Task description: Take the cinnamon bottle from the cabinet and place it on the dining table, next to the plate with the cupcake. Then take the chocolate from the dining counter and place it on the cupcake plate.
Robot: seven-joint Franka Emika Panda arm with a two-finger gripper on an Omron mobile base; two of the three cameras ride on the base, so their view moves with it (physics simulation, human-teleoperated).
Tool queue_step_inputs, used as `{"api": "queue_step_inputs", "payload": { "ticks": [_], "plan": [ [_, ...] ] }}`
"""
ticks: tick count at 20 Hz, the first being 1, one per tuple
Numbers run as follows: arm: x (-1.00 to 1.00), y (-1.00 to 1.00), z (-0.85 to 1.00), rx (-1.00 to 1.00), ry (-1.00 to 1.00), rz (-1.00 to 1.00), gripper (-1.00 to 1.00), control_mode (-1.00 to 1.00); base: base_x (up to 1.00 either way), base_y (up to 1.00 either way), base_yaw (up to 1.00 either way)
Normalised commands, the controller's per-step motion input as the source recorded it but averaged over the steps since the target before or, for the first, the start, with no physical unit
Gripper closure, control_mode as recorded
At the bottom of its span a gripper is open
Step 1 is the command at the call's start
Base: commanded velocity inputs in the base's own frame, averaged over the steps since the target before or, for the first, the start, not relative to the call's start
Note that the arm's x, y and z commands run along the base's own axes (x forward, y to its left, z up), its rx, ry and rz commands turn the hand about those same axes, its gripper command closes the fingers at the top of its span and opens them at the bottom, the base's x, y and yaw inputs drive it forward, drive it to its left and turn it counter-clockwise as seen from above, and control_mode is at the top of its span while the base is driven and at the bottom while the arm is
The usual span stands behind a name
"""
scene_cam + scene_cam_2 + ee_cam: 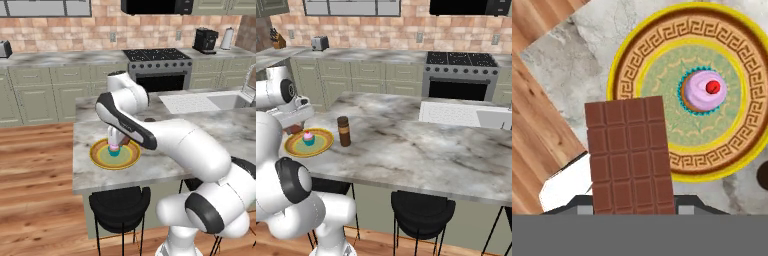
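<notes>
Pincer: gripper (634, 207) pinched tight on the chocolate (630, 155), which sticks out ahead of it in the hand view, its far end overlapping the near-left rim of the plate (739, 150).
Chocolate: up in the air and off the marble, hanging over the plate's edge and not yet resting on it, as far as I can judge.
Plate: yellow-rimmed, lying near the left end of the dining table (416, 150), close to its near edge.
Cupcake: cupcake (308, 137) with pink frosting, upright in the middle of the plate, just beyond the bar's far end.
Cinnamon bottle: cinnamon bottle (344, 131) upright on the marble just right of the plate, free of the arm.
Done: bottle out of the cabinet and set beside the plate; bar lifted and carried over to the plate.
Left: lower the bar onto a bare part of the plate beside the cupcake, let go, draw the hand away.
Risk: I would guess the bar could nudge the cupcake or end up propped on the rim.
</notes>
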Motion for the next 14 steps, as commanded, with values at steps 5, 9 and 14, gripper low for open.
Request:
{"api": "queue_step_inputs", "payload": {
  "ticks": [5, 9, 14],
  "plan": [
    [0.28, 0.26, -0.55, -0.01, 0.0, 0.23, 1.0, -1.0, 0.0, 0.0, 0.0],
    [0.38, 0.15, -0.53, 0.0, 0.0, 0.21, 1.0, -1.0, 0.0, 0.0, 0.0],
    [0.46, 0.06, -0.19, 0.0, -0.01, 0.15, 1.0, -1.0, 0.0, 0.0, 0.0]
  ]
}}
